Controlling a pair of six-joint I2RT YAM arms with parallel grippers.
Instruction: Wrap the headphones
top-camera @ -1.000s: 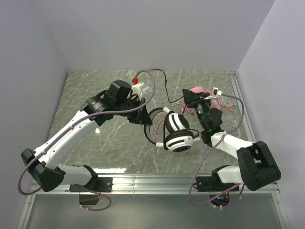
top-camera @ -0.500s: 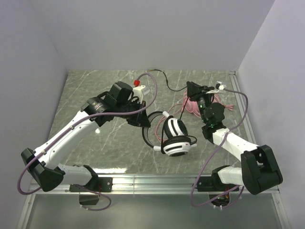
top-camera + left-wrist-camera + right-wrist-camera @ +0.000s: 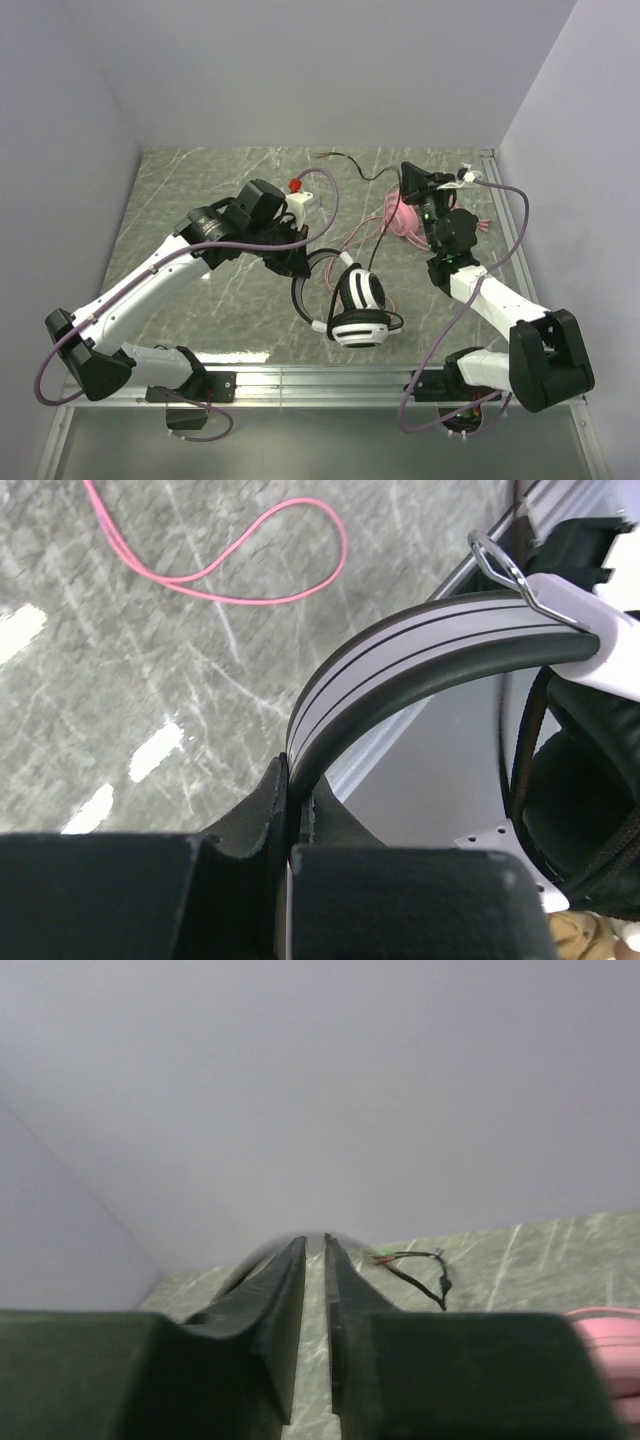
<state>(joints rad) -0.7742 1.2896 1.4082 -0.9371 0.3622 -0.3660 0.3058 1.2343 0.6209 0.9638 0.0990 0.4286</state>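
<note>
The left fingers are pinching the striped headband of the black-and-white headset, clamping it edge-on near 1 end of its arc. That headset is sitting near the middle of the desk, toward the near edge. Its long axis is running from the left fingers toward the near right, with the headband curving on the left side and the 2 ear cups lying close together at the right end. Whether the cups are touching the desk I cannot tell. The pink headset is lying at the far right of the desk, just beside the right arm and partly hidden by it. Its pink cable is trailing in loose loops leftward toward the centre. The right fingers are pointing toward the back wall, drawn almost together with only a thin slit between them. The black cable is stretching along the far edge of the desk up to their tips. Whether they are pinching it I cannot tell. Its plug end is lying at the far centre.
</note>
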